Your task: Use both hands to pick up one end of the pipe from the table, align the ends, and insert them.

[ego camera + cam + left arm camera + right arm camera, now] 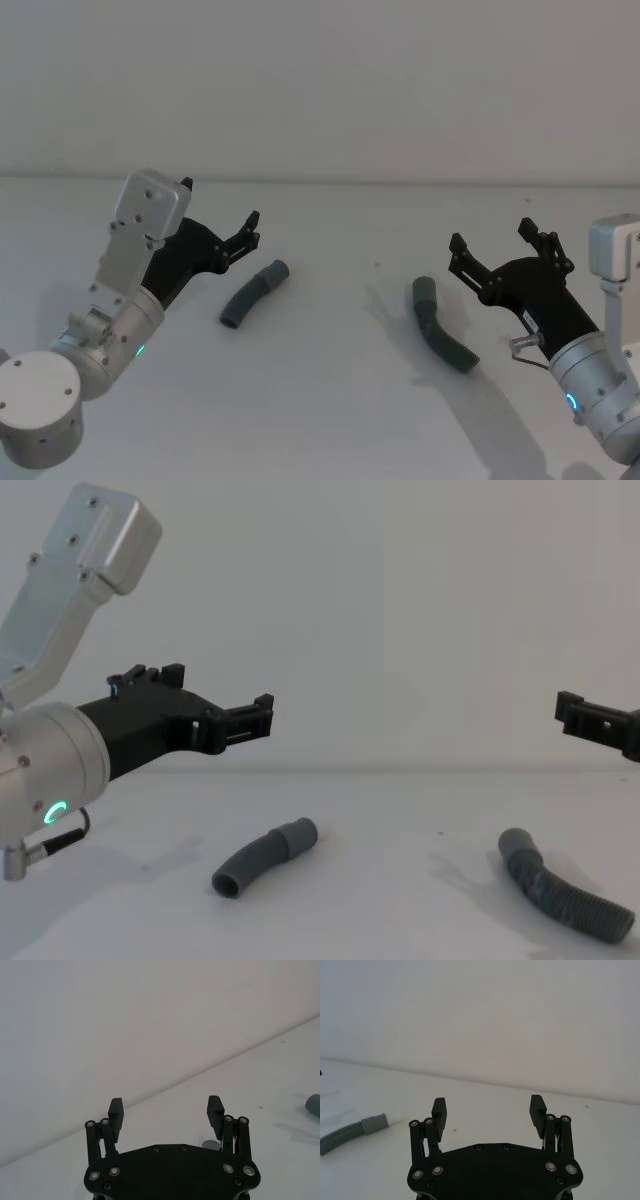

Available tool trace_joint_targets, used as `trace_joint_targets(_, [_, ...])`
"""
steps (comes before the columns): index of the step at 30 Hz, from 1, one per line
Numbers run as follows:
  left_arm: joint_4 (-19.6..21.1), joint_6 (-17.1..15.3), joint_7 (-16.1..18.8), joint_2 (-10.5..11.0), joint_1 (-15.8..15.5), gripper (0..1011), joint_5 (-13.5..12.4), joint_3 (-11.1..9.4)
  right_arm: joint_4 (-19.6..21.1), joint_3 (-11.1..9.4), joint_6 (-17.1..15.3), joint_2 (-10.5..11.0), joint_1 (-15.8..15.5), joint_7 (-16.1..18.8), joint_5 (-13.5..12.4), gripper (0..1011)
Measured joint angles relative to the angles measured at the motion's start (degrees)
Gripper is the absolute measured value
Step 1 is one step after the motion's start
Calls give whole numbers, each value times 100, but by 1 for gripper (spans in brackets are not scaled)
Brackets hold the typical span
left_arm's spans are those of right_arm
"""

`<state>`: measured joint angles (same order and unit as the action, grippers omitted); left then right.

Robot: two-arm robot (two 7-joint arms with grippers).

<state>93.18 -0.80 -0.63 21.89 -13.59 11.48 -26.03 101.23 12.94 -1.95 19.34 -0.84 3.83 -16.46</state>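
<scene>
As neither hose piece is gripped yet, step: approach before the pick-up; nothing is lifted or aligned.
Table [330,420]: plain white, carrying both hose pieces, which lie well apart.
Left gripper [218,203]: hovers above the table at 9 o'clock of the left hose piece and points toward 2 o'clock. Its fingers are spread wide and hold nothing.
Right gripper [493,236]: hovers at 3 o'clock of the right hose piece and points toward 11 o'clock. It is equally wide open and empty.
Left hose piece [252,293]: lies flat at 9 o'clock of the table's middle, running from 7 to 1 o'clock.
Right hose piece [440,335]: lies flat at 3 o'clock of the middle, curving from 11 down to 5 o'clock.
Ends: the right wrist view shows a smooth grey cuff [374,1123] with a white tip [397,1116], probably on the right piece.
Next move: each gripper likely has to drop over its own piece and close behind the inner end. That leaves cuff and tip free to meet.
Writing: no brand, label or lettering can be read anywhere.
</scene>
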Motion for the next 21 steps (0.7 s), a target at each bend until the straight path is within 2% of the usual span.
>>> trace_joint_targets(9, [-4,-49,-3,-29,-37,1001,-6,-5,-33,1,-2,1,24,41,-1,1003])
trace_joint_targets(16, [-78,-284,-85,-132,-196,1001,11,-39,-237,46,-47,43,201,269,-35,1003])
trace_joint_targets(21, [-200,-536,-274,-213,-360,1001,134,-55,-338,66,-147,44,295,336,-36,1003])
